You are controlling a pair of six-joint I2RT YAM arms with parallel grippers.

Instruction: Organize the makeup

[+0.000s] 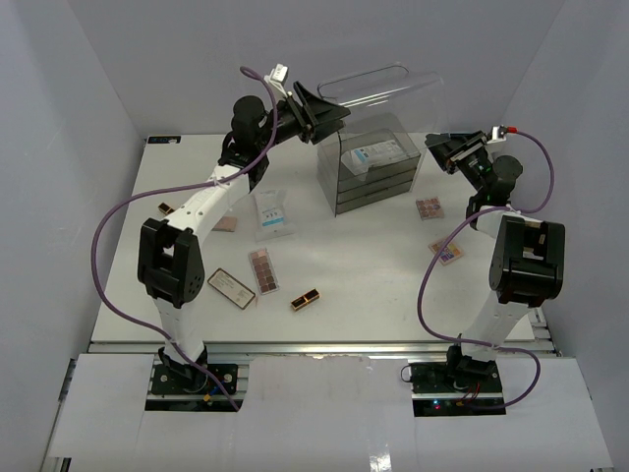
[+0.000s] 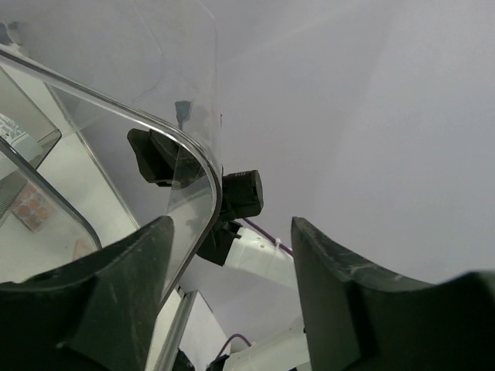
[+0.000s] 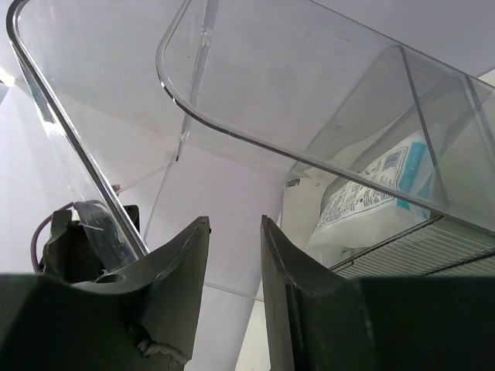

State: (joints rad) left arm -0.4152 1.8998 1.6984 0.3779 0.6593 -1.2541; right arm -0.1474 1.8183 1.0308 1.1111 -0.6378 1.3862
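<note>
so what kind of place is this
Probably a robot lab test cell: white table boxed in by bare walls, left arm and right arm bolted at its edge, makeup laid around a clear drawer box.

Sachet (image 1: 371, 154) in drawer box (image 1: 369, 193) top

One white-blue sachet (image 1: 371, 155) lies in the open top of the clear drawer box (image 1: 373, 192); a second sachet (image 1: 272, 213) lies flat on the desk (image 1: 364, 275) left of it. The brown palette (image 1: 263, 269) and black-gold lipstick (image 1: 305, 299) lie front-left, the pink palette (image 1: 428, 207) and multicoloured palette (image 1: 447, 252) to the right.

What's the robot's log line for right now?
left gripper: open, at raised lid | right gripper: open, empty | one sachet: in box
</note>
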